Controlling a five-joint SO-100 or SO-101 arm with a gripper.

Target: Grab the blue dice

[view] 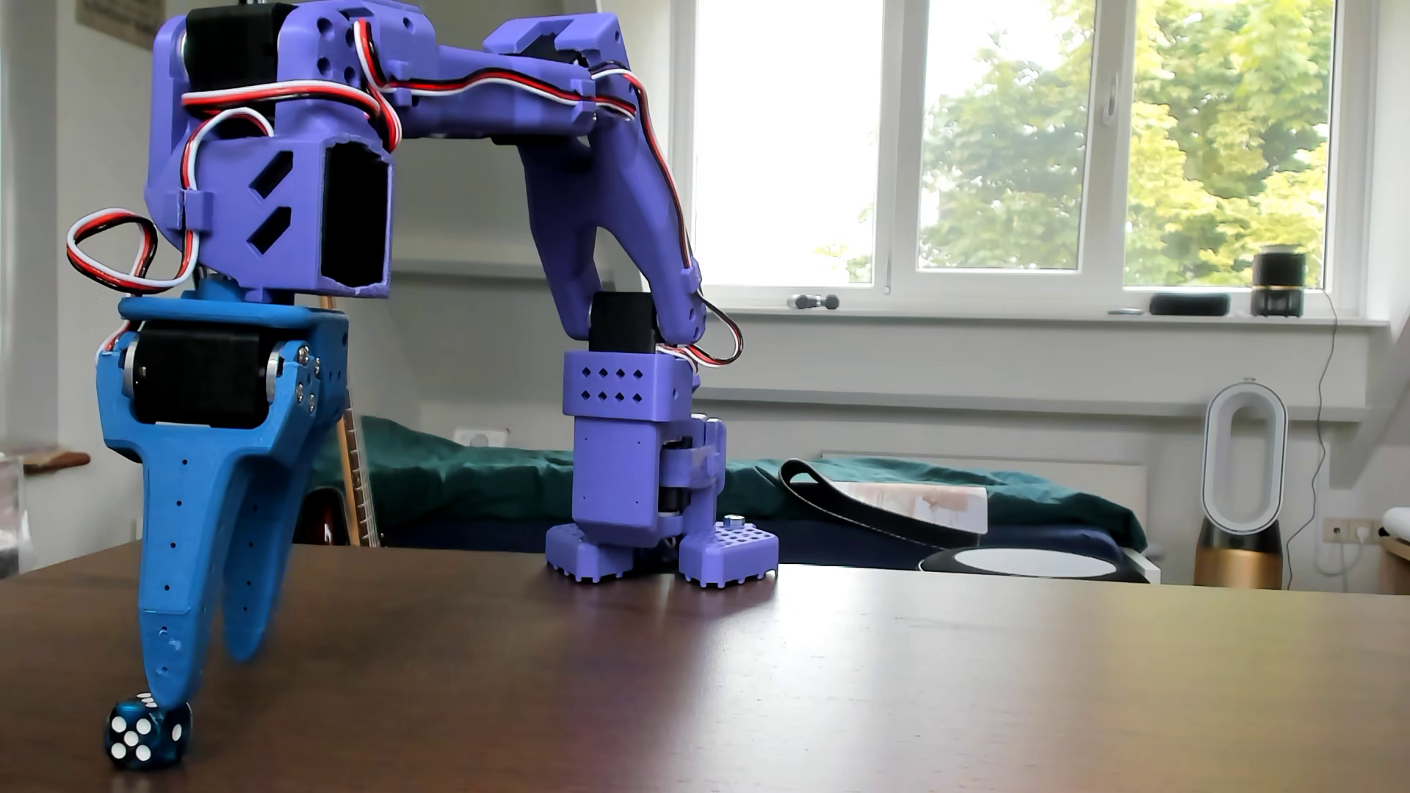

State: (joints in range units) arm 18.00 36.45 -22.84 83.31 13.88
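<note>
My hand (206, 679) hangs open, one fingertip apparently touching the blue dice (146, 733) on the desk (763, 686), not yet straddling it.

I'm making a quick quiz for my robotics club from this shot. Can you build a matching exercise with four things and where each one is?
Things:
1. blue dice
2. gripper
3. arm base
4. air purifier

Places:
A. standing on the floor beyond the table, at the right
B. on the table's far edge, mid-picture
C. on the table at the bottom left corner
D. pointing down, one fingertip right at the dice's top

Pairs: 1-C, 2-D, 3-B, 4-A
</note>
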